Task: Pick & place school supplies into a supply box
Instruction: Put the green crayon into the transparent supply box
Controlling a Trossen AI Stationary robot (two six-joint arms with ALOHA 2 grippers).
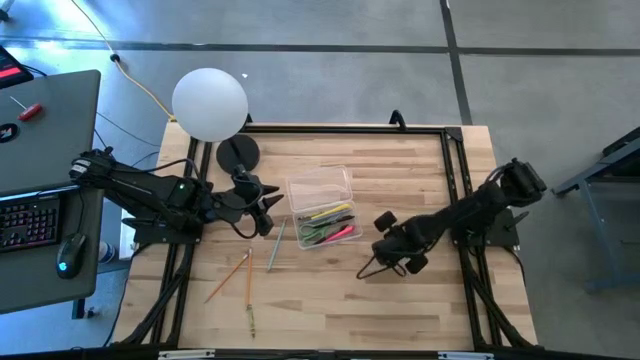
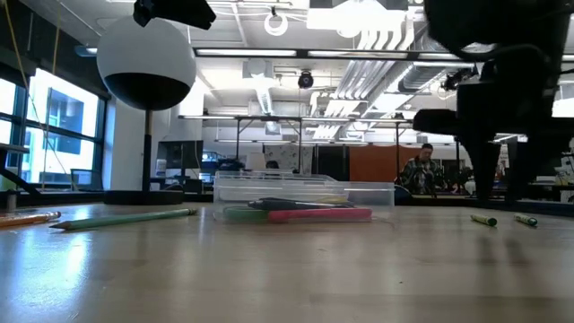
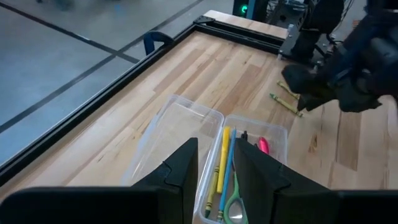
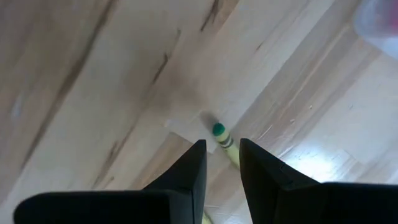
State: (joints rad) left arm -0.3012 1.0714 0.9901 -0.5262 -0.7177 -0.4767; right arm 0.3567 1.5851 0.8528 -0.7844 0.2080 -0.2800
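On the wooden table [image 1: 330, 300], the clear supply box [image 1: 322, 205] lies open at centre frame of the high view, already holding yellow, green and pink supplies, while pencils [image 1: 236, 272] wait on the boards at lower left and two green crayons [image 2: 484, 219] lie to the box's right. The right gripper [image 4: 217, 163], at right of centre, hangs low with its fingers parted around a green-tipped crayon [image 4: 221, 138], not yet pinching it; a clean pick likely needs the tips lowered squarely astride the barrel before closing. The left gripper [image 3: 214, 163] hovers, slightly parted and empty, just left of the box.
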